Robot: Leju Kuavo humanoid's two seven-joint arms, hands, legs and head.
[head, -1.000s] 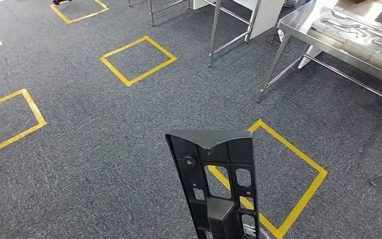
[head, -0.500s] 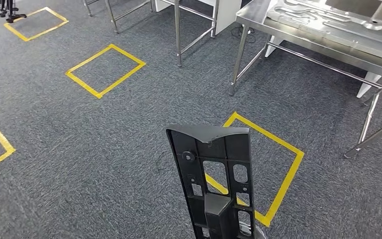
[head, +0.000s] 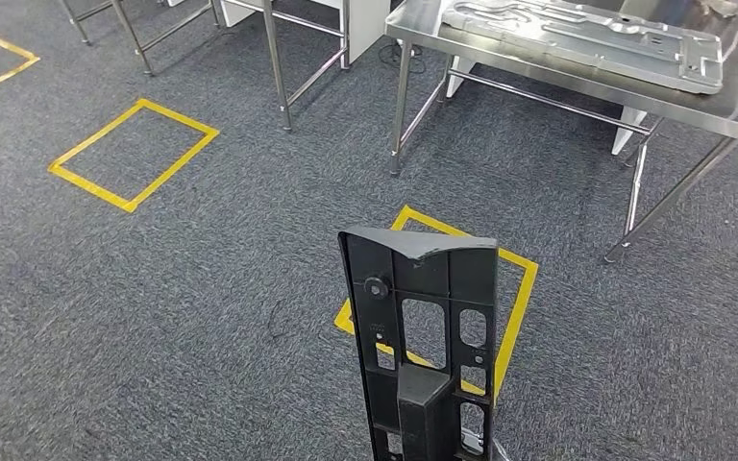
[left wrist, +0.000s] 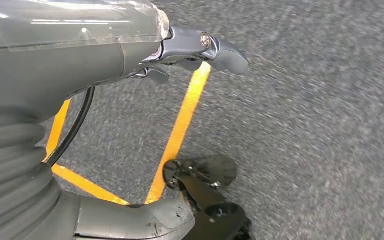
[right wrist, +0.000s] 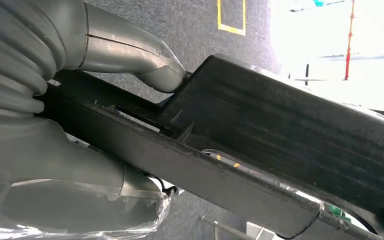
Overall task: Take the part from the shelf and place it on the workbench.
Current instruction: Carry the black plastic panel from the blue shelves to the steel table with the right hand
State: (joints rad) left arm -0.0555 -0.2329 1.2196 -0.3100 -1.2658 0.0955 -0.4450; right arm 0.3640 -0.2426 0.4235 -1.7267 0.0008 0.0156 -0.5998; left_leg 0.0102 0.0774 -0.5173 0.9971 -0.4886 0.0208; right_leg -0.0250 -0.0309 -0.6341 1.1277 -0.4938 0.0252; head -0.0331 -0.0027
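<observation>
Hanging low over the carpet point(head: 154, 288) with nothing between the fingers point(left wrist: 220, 47), left hand point(left wrist: 130, 60) staying out of the job, fingers lying apart. Gripping the black part point(head: 423, 327) near its lower end, right hand point(right wrist: 80, 100) wrapping around it and holding it upright, top edge reaching well ahead of the hand. Carrying step being in hand, judging by the part off the shelf and not yet set down. Waiting ahead and to the right of the right hand: steel workbench point(head: 577, 82), with a metal panel point(head: 586, 34) already lying on it. Next move calling for closing in, then lowering the part flat onto bare steel beside the panel
</observation>
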